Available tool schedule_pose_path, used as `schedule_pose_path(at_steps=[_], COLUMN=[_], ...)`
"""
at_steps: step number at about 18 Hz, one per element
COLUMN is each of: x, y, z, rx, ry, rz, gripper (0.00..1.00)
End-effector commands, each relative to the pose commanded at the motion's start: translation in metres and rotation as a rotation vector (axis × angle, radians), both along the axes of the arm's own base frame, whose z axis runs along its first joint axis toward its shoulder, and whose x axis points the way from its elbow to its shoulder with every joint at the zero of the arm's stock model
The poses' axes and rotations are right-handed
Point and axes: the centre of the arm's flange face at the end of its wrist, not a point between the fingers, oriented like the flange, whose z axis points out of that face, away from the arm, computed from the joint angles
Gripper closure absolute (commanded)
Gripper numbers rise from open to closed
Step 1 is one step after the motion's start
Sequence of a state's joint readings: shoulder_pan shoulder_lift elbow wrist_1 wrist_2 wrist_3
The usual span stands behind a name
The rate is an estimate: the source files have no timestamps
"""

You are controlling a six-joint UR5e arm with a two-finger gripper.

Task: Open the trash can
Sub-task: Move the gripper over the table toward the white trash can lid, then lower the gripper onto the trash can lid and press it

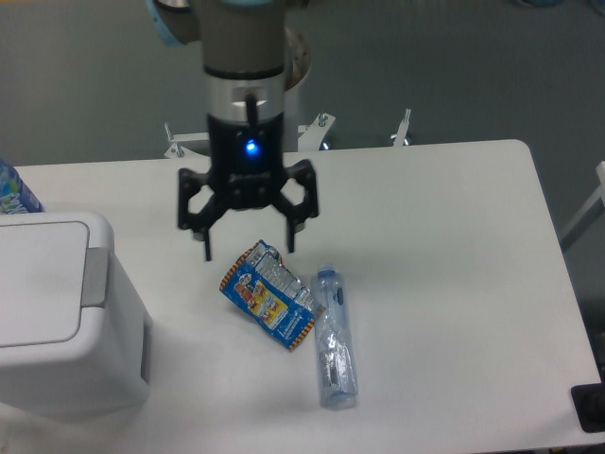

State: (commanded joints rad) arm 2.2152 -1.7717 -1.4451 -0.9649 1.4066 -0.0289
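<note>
Camera view takes in a white desk (454, 284). At its front-left corner sits the trash can (57, 322), lid flat and shut, grey push tab (95, 276) facing the arm, probably for easy reach. High above the desk the gripper (248, 248) hangs spread wide, holding nothing. Mid-desk lie a plastic bottle (335, 339) and snack packet (269, 295), touching.

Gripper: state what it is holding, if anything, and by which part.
Nothing is held. The gripper is open and empty, its fingers spread above the snack packet, away from the trash can.
</note>
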Motion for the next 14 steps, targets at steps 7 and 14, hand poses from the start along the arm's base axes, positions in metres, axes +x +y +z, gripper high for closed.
schedule_pose_path(at_steps=[7,14], x=[0.035,0.054], y=[0.015,0.022], z=[-0.009,-0.021], rx=[-0.011,-0.032], ry=[-0.015,-0.025], rz=[-0.049,-0.079], gripper=[0.0,0.0])
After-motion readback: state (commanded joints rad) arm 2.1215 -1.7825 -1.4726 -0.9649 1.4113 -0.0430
